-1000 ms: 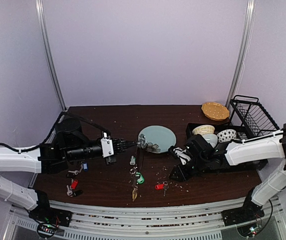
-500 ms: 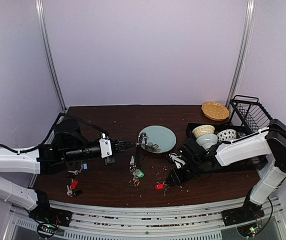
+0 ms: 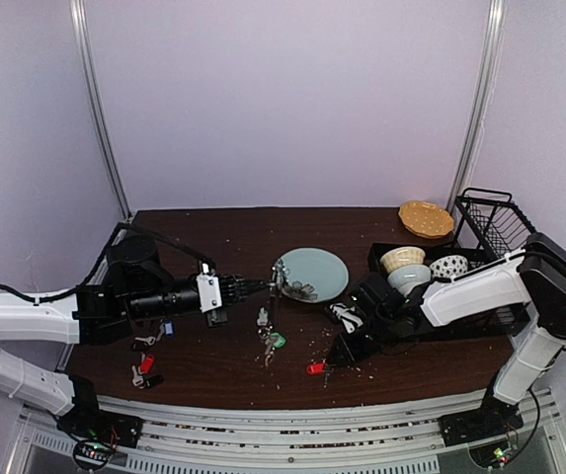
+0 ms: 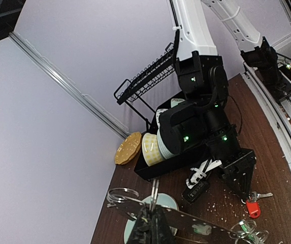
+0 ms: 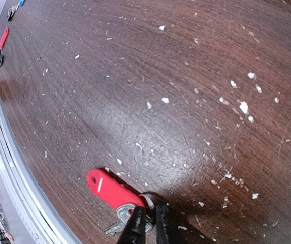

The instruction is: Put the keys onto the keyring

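From the top camera you see the dark brown wooden table [image 3: 213,237] with your left gripper [image 3: 269,285] reaching in from the left beside the round pale green plate [image 3: 330,263]. The large thin grey metal oval keyring [image 3: 275,304] hangs down from its tips. Below the ring, a silver key with a green plastic tag [image 3: 277,341] lies on the table. Your right gripper [image 3: 335,357] points down at the table in front of the black tray of bowls [image 3: 376,259], its tips right beside the silver key with a red plastic tag [image 3: 314,368]. Another red-tagged key [image 3: 145,363] and a blue-tagged key [image 3: 168,329] lie under your left arm, well apart from the ring.

Your left wrist camera shows the left gripper [image 4: 153,226] pressed together, pinching the keyring [image 4: 186,218], which runs across the bottom of the view. Across the table the right gripper [image 4: 245,192] stands tip-down over the red-tagged key [image 4: 252,209]. Behind it are the black wire dish rack [image 4: 150,76] and a yellow scalloped dish [image 4: 127,149].

Your right wrist camera shows the right gripper [image 5: 149,224] on the table [image 5: 160,76]. Its fingers [image 5: 136,226] are drawn close with only a narrow gap, and the small split ring of the red-tagged key [image 5: 109,189] sits at their tips. You cannot tell whether the ring is actually pinched. The red tag lies flat, angled up and to the left.
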You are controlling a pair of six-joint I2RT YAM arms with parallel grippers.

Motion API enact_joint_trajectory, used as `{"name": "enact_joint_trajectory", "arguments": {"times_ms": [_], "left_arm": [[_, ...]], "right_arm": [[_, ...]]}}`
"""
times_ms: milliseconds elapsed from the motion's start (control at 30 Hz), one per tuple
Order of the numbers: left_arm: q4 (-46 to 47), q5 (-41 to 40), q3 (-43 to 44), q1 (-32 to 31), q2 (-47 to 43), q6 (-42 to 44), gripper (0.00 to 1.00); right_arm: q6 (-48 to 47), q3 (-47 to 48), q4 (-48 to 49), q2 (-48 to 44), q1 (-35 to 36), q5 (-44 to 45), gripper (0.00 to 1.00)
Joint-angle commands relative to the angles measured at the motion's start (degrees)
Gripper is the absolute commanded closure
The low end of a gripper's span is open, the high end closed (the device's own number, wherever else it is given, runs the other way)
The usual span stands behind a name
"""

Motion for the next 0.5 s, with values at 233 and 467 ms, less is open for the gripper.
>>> {"name": "enact_joint_trajectory", "arguments": {"times_ms": [233, 467], "left_arm": [[2.95, -0.04, 0.7, 0.24, -0.04, -1.03, 1.0], [-3.74, 2.52, 4.98, 0.22, 2.03, -1.05, 1.0]], "right_arm": [[-5.29, 1.81, -2.71, -2.58, 0.31, -1.21, 1.0], [-23.55, 2.16, -6.82, -19.27, 0.83, 7.66, 1.0]]}}
